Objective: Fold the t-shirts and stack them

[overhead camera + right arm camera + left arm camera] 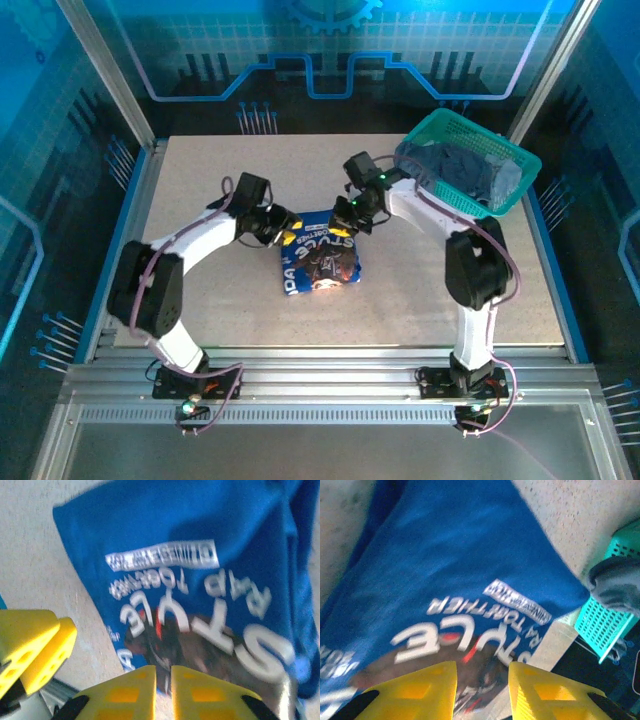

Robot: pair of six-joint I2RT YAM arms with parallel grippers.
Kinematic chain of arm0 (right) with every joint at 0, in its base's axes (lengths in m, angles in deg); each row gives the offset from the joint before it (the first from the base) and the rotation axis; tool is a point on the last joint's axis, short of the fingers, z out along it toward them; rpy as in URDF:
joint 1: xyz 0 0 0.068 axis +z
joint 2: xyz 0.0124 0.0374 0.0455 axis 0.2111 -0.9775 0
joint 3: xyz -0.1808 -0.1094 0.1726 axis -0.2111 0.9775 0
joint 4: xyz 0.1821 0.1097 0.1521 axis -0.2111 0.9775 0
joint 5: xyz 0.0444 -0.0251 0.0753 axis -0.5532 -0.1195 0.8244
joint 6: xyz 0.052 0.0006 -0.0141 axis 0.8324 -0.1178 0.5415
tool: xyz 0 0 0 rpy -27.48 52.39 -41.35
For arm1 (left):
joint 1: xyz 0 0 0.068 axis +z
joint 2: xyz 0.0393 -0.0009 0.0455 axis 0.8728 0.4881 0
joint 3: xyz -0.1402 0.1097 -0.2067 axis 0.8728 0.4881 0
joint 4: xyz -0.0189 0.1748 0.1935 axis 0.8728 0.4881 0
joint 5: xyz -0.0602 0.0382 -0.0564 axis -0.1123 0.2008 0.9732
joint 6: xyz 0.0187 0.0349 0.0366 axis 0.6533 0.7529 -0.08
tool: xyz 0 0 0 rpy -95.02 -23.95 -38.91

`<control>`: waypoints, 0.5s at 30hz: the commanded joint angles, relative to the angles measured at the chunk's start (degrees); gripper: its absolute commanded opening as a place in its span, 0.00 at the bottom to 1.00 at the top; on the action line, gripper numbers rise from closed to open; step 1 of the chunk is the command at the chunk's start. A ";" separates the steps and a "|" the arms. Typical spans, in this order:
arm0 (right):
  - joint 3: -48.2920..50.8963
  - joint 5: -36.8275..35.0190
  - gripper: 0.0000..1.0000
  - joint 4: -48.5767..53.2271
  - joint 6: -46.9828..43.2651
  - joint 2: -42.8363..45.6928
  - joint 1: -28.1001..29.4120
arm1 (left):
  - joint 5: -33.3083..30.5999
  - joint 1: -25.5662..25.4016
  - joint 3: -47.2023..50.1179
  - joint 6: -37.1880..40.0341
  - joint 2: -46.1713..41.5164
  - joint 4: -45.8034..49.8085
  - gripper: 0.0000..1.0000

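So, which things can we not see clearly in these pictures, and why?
- Print on the blue t-shirt: motion blur in both wrist views; small lettering unreadable.
- Clothes in the basket: top view, dark and bunched; number uncertain.
- Basket, left wrist view: cut off by the right edge.
- Right gripper: whether it pinches cloth; fingertips blurred.

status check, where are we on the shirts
left gripper fingers apart, right gripper nearly shut. blue t-shirt folded mid-table. grey shirts in basket, nothing blocking.
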 commanded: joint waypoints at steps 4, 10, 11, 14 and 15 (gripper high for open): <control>-1.63 -0.70 0.18 -0.10 2.21 -9.56 -4.70 | 0.46 -0.31 -11.32 3.48 9.20 -0.34 0.33; -3.62 6.54 0.25 -0.60 -0.05 -17.55 -7.13 | -3.10 -1.16 -13.32 5.83 7.64 1.61 0.39; -3.37 6.79 0.25 -0.69 0.25 -17.63 -7.23 | -4.11 -1.58 -12.81 6.15 5.70 2.39 0.42; 0.03 9.82 0.26 -5.00 4.56 -17.00 -8.13 | -9.13 -4.11 -8.01 4.68 -3.44 5.34 0.50; 0.81 11.10 0.28 -7.01 5.91 -16.70 -8.28 | -10.60 -5.56 -5.05 2.63 -6.94 5.53 0.52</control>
